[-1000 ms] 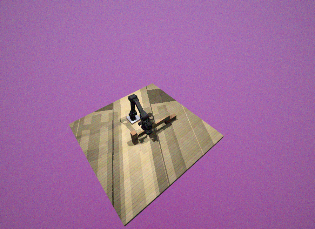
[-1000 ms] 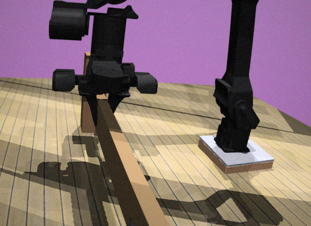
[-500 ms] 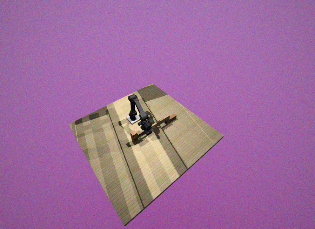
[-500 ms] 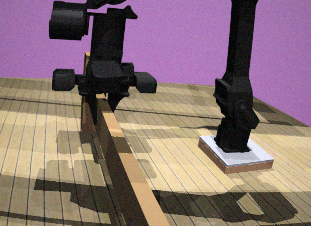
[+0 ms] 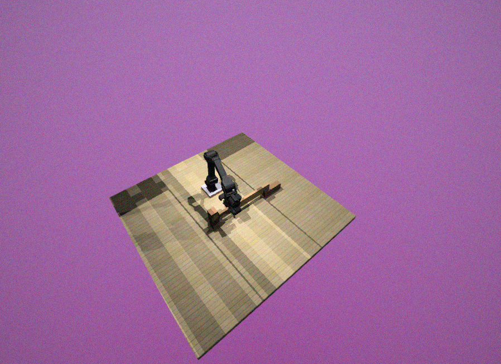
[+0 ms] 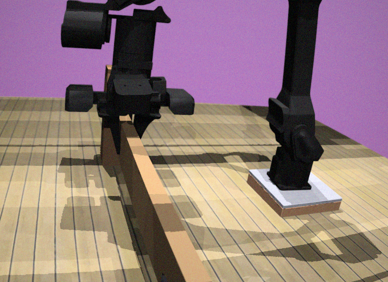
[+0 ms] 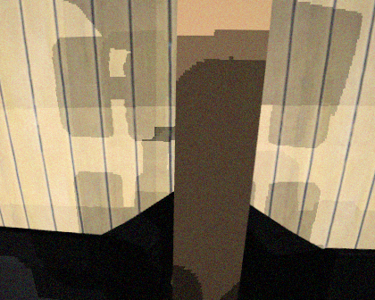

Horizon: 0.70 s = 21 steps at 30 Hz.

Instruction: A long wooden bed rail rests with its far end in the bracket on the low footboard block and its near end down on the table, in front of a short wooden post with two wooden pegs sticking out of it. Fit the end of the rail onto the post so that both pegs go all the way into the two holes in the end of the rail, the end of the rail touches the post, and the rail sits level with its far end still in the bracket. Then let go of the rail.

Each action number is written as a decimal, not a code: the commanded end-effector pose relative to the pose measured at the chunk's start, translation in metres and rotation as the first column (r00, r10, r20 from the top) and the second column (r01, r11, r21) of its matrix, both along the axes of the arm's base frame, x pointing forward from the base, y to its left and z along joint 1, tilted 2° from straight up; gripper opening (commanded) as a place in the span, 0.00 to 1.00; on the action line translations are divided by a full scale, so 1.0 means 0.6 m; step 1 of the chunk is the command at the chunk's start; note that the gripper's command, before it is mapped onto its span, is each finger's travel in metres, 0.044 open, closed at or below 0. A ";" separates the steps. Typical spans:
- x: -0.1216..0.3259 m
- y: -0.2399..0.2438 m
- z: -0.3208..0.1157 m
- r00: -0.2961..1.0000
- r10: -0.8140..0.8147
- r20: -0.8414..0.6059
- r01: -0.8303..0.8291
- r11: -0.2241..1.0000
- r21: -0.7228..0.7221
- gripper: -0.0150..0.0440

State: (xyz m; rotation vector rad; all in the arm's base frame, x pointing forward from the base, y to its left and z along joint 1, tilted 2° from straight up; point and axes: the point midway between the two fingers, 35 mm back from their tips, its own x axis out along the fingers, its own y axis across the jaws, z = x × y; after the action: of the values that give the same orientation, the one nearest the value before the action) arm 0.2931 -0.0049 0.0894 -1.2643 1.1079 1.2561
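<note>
The long wooden rail (image 5: 254,195) (image 6: 155,191) (image 7: 217,147) runs from the footboard block (image 5: 275,185) toward the short post (image 5: 212,210) (image 6: 107,144). Its far end is at the bracket (image 5: 265,191); how it sits there is too small to tell. My gripper (image 5: 234,210) (image 6: 129,144) (image 7: 203,200) is shut on the rail near the post end, with one finger on each side. The rail's near end appears close to the post in the top view. The gripper hides the joint in the exterior view, so I cannot tell whether it touches. Pegs and holes are not visible.
The arm's base stands on a white-topped plate (image 5: 212,193) (image 6: 325,194), to one side of the rail. The arm reaches over to the rail from there. Shadows of the arm and rail fall on the striped wooden table (image 5: 259,263) (image 6: 31,241) (image 7: 14,179).
</note>
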 end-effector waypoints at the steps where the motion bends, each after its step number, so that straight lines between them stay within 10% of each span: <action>1: 0.001 -0.003 0.001 1.000 0.003 0.001 -0.003 1.000 0.000 0.25; 21: 0.000 -0.001 -0.002 1.000 0.003 0.001 -0.003 1.000 0.000 0.25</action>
State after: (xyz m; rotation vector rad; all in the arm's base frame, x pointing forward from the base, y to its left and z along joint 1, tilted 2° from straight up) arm 0.2928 -0.0051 0.0884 -1.2597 1.1030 1.2618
